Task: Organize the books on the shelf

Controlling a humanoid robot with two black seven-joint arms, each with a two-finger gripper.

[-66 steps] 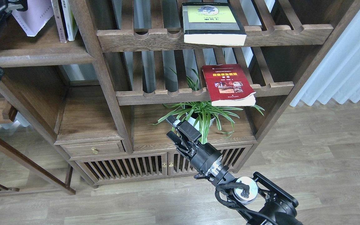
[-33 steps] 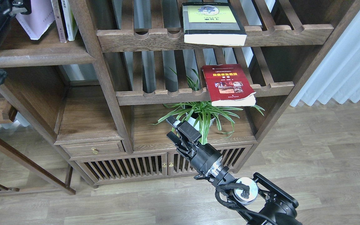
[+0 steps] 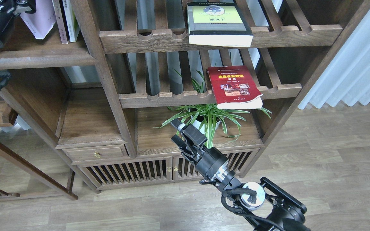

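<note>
The pale lavender book [image 3: 42, 19] stands tilted on the solid dark-brown shelf [image 3: 37, 55] at the top left, beside two thin upright books [image 3: 67, 21]. My left gripper [image 3: 24, 6] sits at the book's upper left edge, partly cut off by the frame, and appears shut on it. A thick yellow-green-and-black book [image 3: 218, 24] lies on the upper slatted rack. A red book [image 3: 234, 86] lies on the lower slatted rack, overhanging its front. My right gripper [image 3: 176, 131] is open and empty, in front of the plant compartment.
A potted spider plant [image 3: 207, 117] stands in the compartment under the red book. A small drawer [image 3: 96, 153] and slatted cabinet doors [image 3: 127, 171] are below. White curtains [image 3: 358, 64] hang at the right. The floor is wood.
My left gripper and the lavender book have shifted right, toward the upright books. The right arm has not moved.
</note>
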